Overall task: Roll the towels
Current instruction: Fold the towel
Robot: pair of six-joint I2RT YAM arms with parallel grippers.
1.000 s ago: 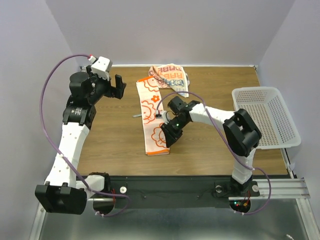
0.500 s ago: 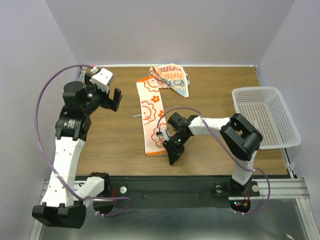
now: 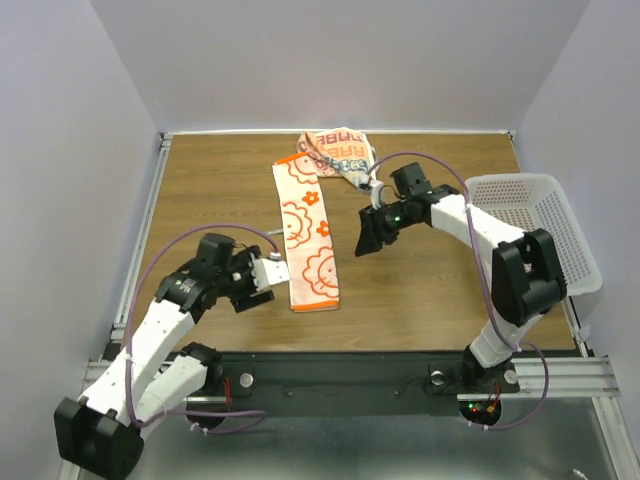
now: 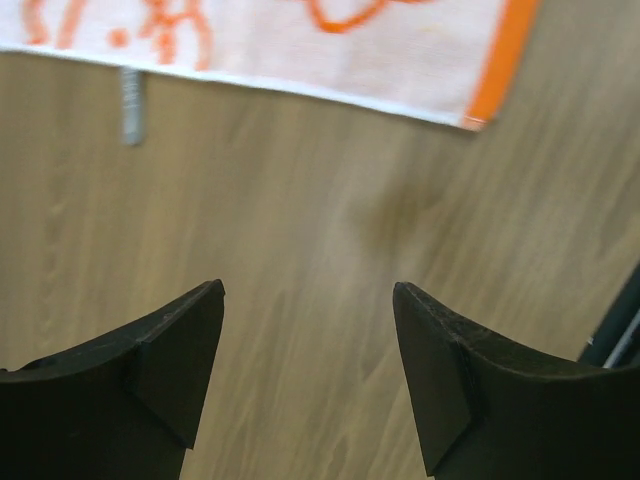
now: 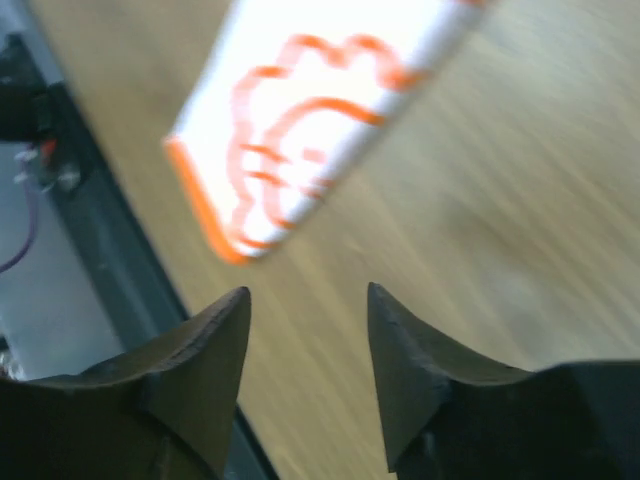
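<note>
One towel point(image 3: 308, 238), white with orange cartoon prints and orange borders, lies flat as a long strip in the middle of the table. The second towel point(image 3: 342, 155), with blue lettering, lies crumpled at the far edge, touching the strip's far end. My left gripper point(image 3: 265, 285) is open and empty, low over the wood just left of the strip's near end. In the left wrist view point(image 4: 308, 300) the towel's edge point(image 4: 300, 45) lies ahead of it. My right gripper point(image 3: 362, 242) is open and empty, right of the strip's middle. The right wrist view point(image 5: 308, 300) shows the towel's near end point(image 5: 320, 130), blurred.
A white perforated basket point(image 3: 525, 235) stands at the right edge of the table. A small grey metal piece point(image 4: 130, 105) lies on the wood beside the strip's left edge. The black front rail point(image 3: 340, 370) runs along the near edge of the table.
My left arm has swung from the far left down to the strip's near-left side. My right gripper has moved from the strip's near end back toward the far right. The towels look unmoved.
</note>
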